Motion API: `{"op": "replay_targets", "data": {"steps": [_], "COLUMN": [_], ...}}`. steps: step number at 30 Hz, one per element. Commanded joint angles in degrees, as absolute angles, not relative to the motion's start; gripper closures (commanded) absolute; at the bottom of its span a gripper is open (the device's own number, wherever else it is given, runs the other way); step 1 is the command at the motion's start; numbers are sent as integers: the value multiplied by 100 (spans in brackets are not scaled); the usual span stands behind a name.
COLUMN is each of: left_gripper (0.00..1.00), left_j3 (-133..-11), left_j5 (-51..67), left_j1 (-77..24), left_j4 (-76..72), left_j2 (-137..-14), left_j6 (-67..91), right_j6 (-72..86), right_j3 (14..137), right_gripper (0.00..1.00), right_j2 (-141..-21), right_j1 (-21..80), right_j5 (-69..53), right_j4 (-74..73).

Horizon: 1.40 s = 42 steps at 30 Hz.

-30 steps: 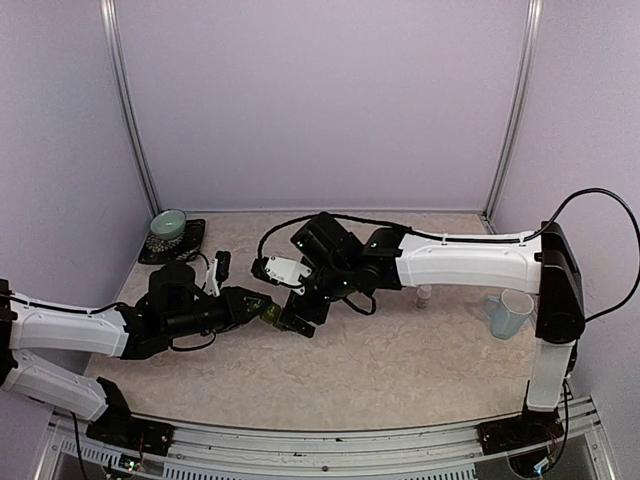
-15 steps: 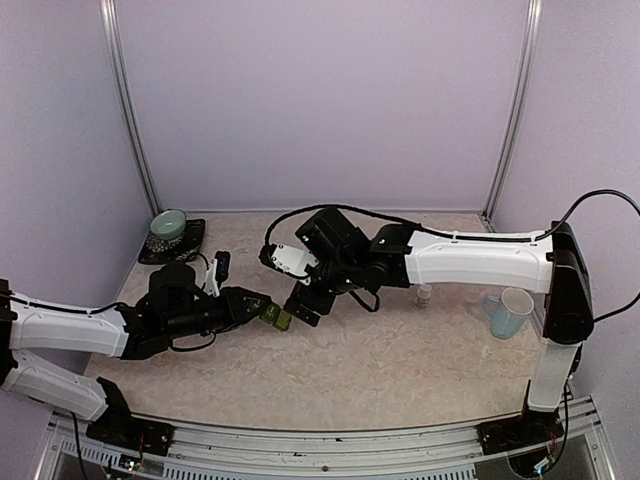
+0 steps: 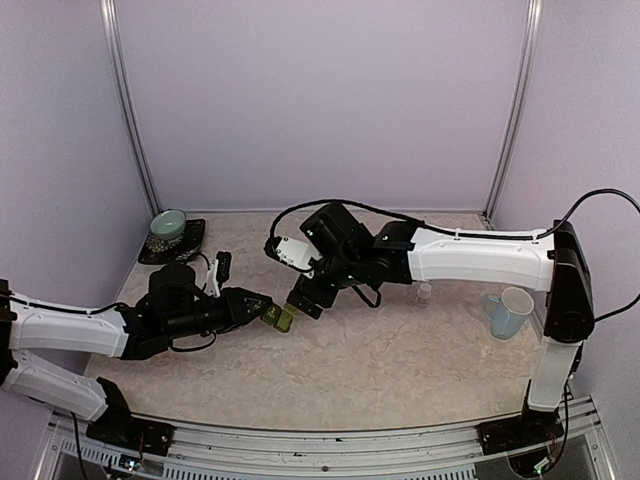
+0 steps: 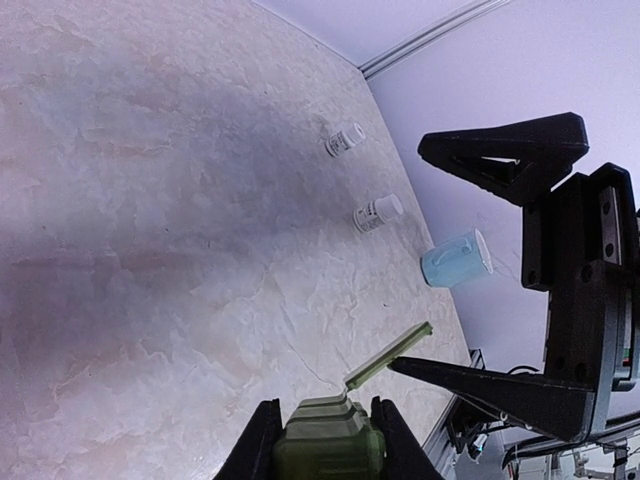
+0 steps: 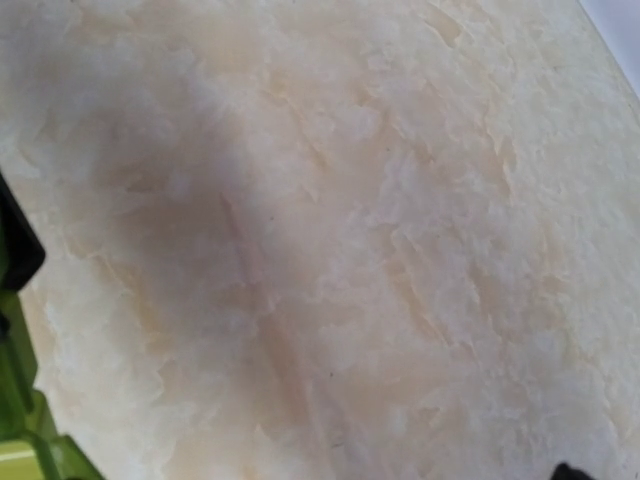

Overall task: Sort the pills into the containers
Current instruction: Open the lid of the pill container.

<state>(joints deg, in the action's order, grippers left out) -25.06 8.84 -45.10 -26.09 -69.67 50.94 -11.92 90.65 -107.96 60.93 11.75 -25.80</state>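
Looking along your left wrist view, you see the containers, a translucent dark green plastic strip of squared cells. It is pinched between the narrowly parted black jaws of your left gripper, over the mottled beige, stone-look table, left of centre. One thin flat lid stands flipped up. Your right gripper is spread fully wide and holds nothing. Its lower wedge-shaped finger tip sits just beside that lid; contact is unclear.
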Motion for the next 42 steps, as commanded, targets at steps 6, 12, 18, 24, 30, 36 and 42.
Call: {"op": "replay_targets", "data": {"steps": [6,12,18,24,30,36,42], "left_gripper": [85,85,85,85,85,85,85], "left_j3": [-2343,-2330,-2287,-2260,-2241,-2227,-2202], "left_j5": [1137,1223,1279,1326,1388,1406,1332], "left_j1": [-4544,-4553,-4568,-4579,-4596,-4613,-4622], "left_j4": [-3147,-3231,-3384,-3517,-3636,-3639,-3604], "left_j2": [-6786,-6759,-6728,-6681,-6656,-6619,-6583], "left_j6": [5106,5102,5106,5106,5098,5089,5109], "right_j6": [-1215,-1186,-1247,-1282,-1316,-1294,-1146], "right_j3": [8889,8840,8835,8781,8749,8750,8780], "right_gripper": [0,0,0,0,0,0,0], "right_j2": [-10897,-10880,-10932,-10963,-10934,-10912,-10854], "right_j1": [5962,5858,5828,5831,5814,5764,5682], "right_j5": [906,755,428,30,-433,-666,-400], "right_j4": [-2373,-2283,-2207,-2207,-2171,-2197,-2257]}}
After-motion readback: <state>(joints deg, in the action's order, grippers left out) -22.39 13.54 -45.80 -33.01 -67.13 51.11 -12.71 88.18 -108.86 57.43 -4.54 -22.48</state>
